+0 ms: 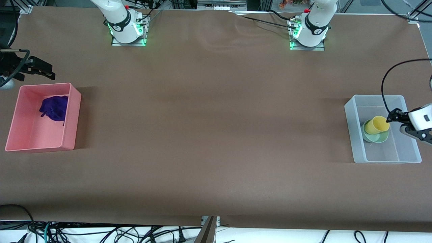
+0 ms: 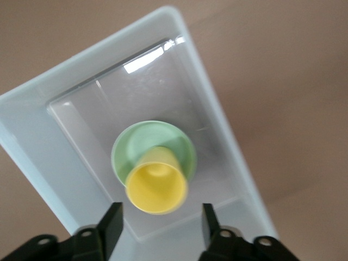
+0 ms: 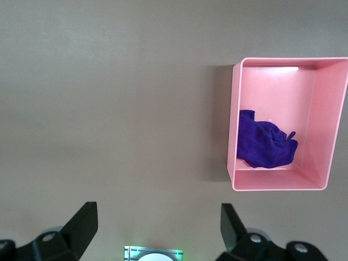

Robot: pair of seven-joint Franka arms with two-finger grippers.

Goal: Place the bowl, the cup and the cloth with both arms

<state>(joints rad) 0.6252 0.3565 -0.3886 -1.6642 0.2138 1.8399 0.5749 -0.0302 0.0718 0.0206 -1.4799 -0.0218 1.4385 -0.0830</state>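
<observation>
The yellow cup (image 1: 376, 125) leans tilted inside the mint-green bowl (image 1: 376, 137), and both sit in a clear bin (image 1: 388, 159) at the left arm's end of the table. My left gripper (image 1: 400, 124) hangs open and empty just above the cup. The left wrist view shows the cup (image 2: 156, 187) in the bowl (image 2: 147, 138) between my open left gripper's (image 2: 162, 217) fingers. The purple cloth (image 1: 54, 108) lies rumpled in a pink bin (image 1: 72, 118) at the right arm's end. My right gripper (image 1: 47, 70) is open and empty, up in the air beside that bin.
In the right wrist view the open right gripper (image 3: 157, 212) looks down on brown table, with the pink bin (image 3: 272, 185) and the cloth (image 3: 266, 145) off to one side and the right arm's base (image 3: 152, 254) below. Cables hang at the table's front edge.
</observation>
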